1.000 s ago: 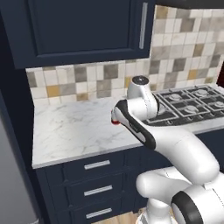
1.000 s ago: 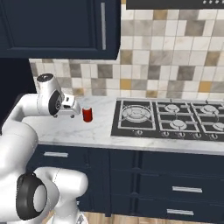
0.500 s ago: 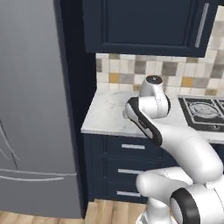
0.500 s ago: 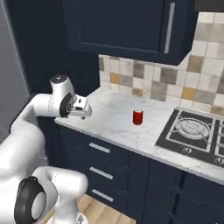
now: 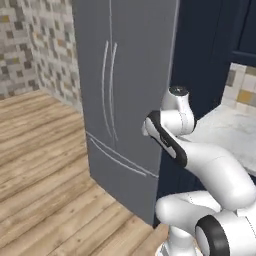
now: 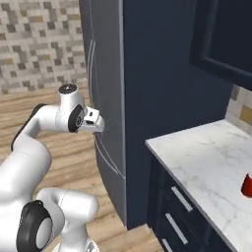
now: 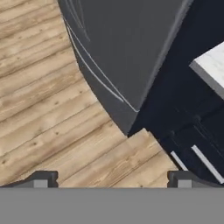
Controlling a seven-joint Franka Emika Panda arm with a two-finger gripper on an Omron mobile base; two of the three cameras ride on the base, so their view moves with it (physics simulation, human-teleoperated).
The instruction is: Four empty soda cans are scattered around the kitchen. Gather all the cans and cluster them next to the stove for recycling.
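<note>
Gripper: your gripper (image 7: 109,178) was empty, its jaws spread wide, the two fingertips (image 7: 41,179) well apart at the bottom of the hand view and pointing down at the floor.
Floor: you had wood floor (image 5: 45,170) right under the hand, bare as far as the tiled wall (image 5: 30,45).
Refrigerator: the grey refrigerator (image 5: 125,90) stood just beyond your hand; I'd judge its lower corner the nearest thing to clip.
Cabinets: the navy drawers (image 6: 177,216) sat beside the refrigerator, their handles standing out from the fronts, so you would have wanted to keep the arm out from them.
Counter: the marble counter (image 6: 197,157) had a square front edge and a bare stretch between that edge and the can.
Can: you could see one red soda can (image 6: 247,185) at the right rim of the right base view, upright on the counter and well apart from your hand.
Handling: being empty, it was likely light, thin-walled and slick, easy to tip or dent.
Hold: you'd best have taken it around the middle of its side, gently.
</note>
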